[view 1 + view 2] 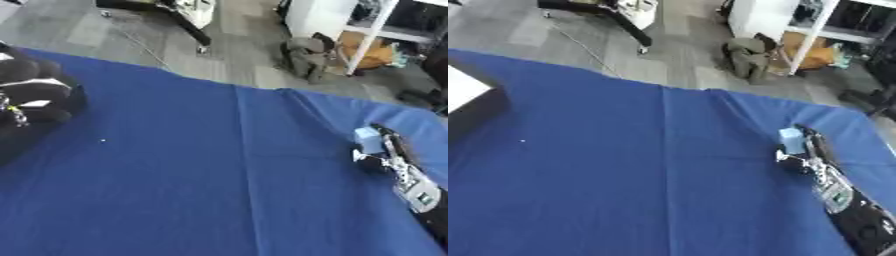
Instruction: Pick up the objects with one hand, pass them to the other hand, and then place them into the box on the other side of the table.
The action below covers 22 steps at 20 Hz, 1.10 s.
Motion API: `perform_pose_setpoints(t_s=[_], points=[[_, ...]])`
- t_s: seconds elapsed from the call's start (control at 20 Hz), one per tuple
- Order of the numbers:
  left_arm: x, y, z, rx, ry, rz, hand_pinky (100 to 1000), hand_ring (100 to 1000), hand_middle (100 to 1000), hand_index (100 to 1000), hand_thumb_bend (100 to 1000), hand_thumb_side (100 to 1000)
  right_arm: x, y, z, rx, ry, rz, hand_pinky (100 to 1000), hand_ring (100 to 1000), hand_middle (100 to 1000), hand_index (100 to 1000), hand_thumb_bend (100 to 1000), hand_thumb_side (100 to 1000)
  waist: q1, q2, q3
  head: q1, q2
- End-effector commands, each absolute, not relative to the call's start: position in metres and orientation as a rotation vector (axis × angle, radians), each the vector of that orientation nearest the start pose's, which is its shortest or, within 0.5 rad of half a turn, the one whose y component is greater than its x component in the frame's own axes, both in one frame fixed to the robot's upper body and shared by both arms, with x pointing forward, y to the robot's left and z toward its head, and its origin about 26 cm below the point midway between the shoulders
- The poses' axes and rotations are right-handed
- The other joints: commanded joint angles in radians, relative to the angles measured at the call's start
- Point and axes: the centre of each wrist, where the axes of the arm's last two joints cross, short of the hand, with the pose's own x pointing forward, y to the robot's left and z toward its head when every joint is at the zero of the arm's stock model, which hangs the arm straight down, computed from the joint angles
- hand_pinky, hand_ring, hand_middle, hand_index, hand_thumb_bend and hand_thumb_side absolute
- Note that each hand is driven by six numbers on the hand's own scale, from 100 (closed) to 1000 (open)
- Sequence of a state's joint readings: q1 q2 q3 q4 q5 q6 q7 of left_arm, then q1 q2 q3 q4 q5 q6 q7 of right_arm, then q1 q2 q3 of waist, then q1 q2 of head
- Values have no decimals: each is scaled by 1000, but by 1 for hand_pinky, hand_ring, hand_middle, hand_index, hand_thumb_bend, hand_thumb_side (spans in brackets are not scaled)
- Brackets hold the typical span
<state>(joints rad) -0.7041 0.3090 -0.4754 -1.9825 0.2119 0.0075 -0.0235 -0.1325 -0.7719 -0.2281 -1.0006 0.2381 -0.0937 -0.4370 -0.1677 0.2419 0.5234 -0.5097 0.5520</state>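
Observation:
A small light blue block (367, 139) sits at the tips of my right hand (398, 162), low over the blue table at the right side. A dark finger (391, 141) runs along the block's right side and a pale thumb tip is just under it, so the hand looks pinched on the block. My right forearm leaves by the lower right corner. At the left edge a black mass with white bands, my left hand (35, 97), shows close to the camera; its shape is unclear. A dark box with a white top (467, 95) stands at the table's left edge.
The blue cloth (219, 175) covers the whole table, with a fold line down its middle. Beyond the far edge are grey floor, a dark bag (308, 56), a white shelf post (372, 35) and a wheeled stand (188, 22).

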Motion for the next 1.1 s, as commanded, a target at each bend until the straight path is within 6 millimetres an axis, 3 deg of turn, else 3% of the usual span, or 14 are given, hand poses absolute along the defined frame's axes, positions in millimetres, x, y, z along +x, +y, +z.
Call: perform_pose_setpoints(t_s=[0.05,0.3,0.45,0.7,1.0,1.1], points=[[286,110,265,-567,-2390,-886,753,797,801,841,1000,593,259,-555,63,-1377,-1328,129,653,723,518,529,100,297,9,-13,-6,-3,3],[286,110,262,-565,-2378,-874,753,798,802,841,1000,593,265,-548,76,-1388,-1441,94,638,698,442,445,100,414,16,-17,-25,2,11],[286,111,259,-562,-2366,-863,754,800,803,841,1000,594,269,-541,88,-1381,-1512,89,635,696,439,442,100,436,22,-22,-42,6,18],[285,113,246,-538,-2316,-838,755,806,810,841,1000,597,279,-520,122,-1346,-1680,95,633,692,434,440,100,470,43,-32,-103,47,24],[282,116,219,-462,-2190,-801,756,817,823,842,1000,603,298,-444,176,-1191,-2011,150,636,684,424,435,100,470,79,-56,-249,173,32],[278,115,207,-433,-2117,-790,757,824,832,843,1000,607,300,-400,192,-1061,-2166,198,640,679,419,432,100,470,89,-76,-315,240,47]])
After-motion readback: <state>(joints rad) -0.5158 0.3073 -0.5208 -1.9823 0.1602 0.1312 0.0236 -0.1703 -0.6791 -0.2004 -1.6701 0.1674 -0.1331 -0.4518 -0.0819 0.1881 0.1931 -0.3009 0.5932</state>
